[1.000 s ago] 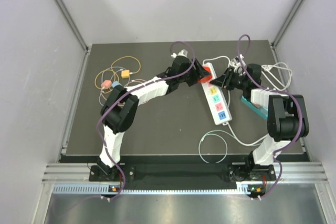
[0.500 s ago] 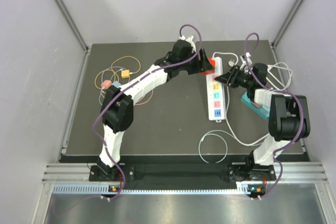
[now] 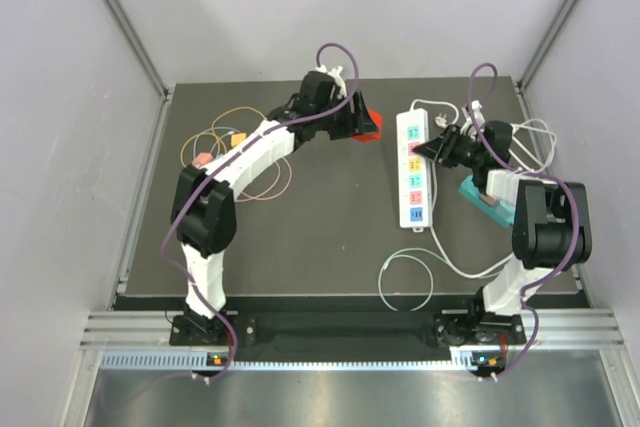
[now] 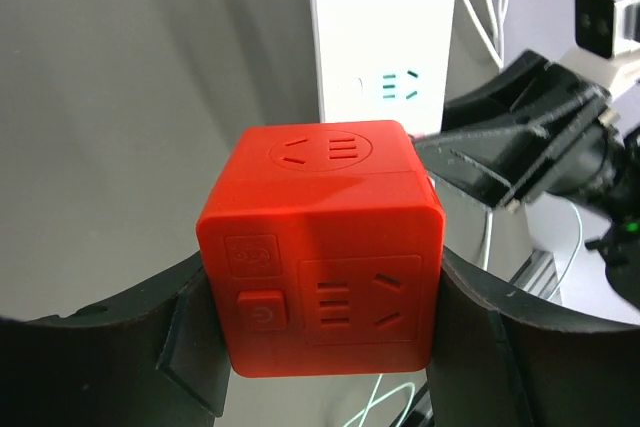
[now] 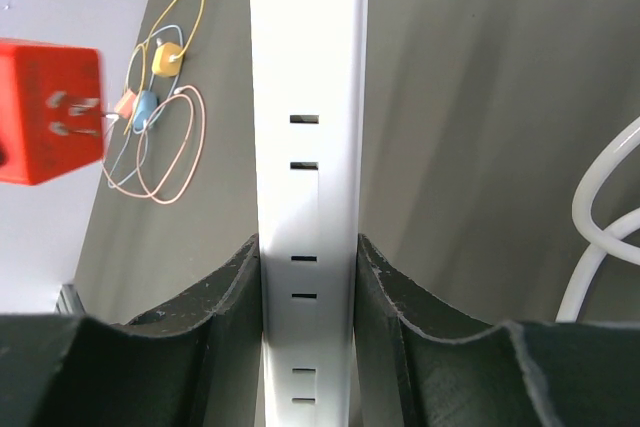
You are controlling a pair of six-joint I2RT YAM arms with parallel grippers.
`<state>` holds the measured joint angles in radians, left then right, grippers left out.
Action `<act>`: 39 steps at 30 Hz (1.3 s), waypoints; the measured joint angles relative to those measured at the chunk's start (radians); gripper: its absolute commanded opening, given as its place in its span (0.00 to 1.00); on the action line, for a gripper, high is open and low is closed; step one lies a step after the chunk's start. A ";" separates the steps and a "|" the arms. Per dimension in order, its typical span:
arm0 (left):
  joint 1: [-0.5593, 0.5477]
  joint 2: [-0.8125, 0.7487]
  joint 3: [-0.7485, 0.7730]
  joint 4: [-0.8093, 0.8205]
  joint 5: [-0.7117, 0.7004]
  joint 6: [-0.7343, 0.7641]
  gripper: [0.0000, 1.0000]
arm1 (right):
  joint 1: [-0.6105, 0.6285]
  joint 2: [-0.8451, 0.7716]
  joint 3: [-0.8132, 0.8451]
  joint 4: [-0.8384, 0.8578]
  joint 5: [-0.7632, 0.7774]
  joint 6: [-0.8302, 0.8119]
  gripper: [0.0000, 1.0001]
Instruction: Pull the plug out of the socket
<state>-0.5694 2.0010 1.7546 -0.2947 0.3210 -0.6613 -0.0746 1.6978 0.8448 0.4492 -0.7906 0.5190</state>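
Two grips: left tool (image 4: 330, 347) clamps red plug (image 4: 325, 237), unplugged; right tool (image 5: 308, 257) clamps socket strip (image 5: 308, 67).

I see dark table (image 3: 300, 242): white power strip (image 3: 413, 179), white cable loop (image 3: 381, 280), coloured wire tangle (image 3: 237, 136), teal item (image 3: 478, 197), maybe box.

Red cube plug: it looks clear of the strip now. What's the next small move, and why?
Probably lower the left gripper and set the red cube plug on the table: its prongs show free of the power strip, which the right gripper clamps.
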 measured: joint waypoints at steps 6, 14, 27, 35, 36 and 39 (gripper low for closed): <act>0.090 -0.123 -0.145 0.040 0.023 0.040 0.00 | -0.001 0.000 0.000 0.002 -0.008 0.007 0.00; 0.254 -0.079 -0.170 -0.026 -0.100 0.122 0.00 | -0.006 0.002 0.000 0.008 -0.013 0.011 0.00; 0.506 -0.037 -0.247 -0.050 -0.091 0.139 0.00 | -0.008 0.016 0.000 0.021 -0.019 0.024 0.00; 0.591 0.040 -0.258 -0.045 -0.009 0.129 0.12 | -0.009 0.016 0.000 0.023 -0.019 0.024 0.00; 0.595 0.048 -0.259 -0.045 0.001 0.127 0.19 | -0.009 0.016 0.000 0.022 -0.019 0.024 0.00; 0.602 0.063 -0.259 -0.042 0.024 0.122 0.32 | -0.011 0.021 0.000 0.024 -0.019 0.024 0.00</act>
<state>0.0330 2.0644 1.4956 -0.3367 0.3447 -0.5396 -0.0853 1.7187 0.8448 0.4728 -0.8101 0.5430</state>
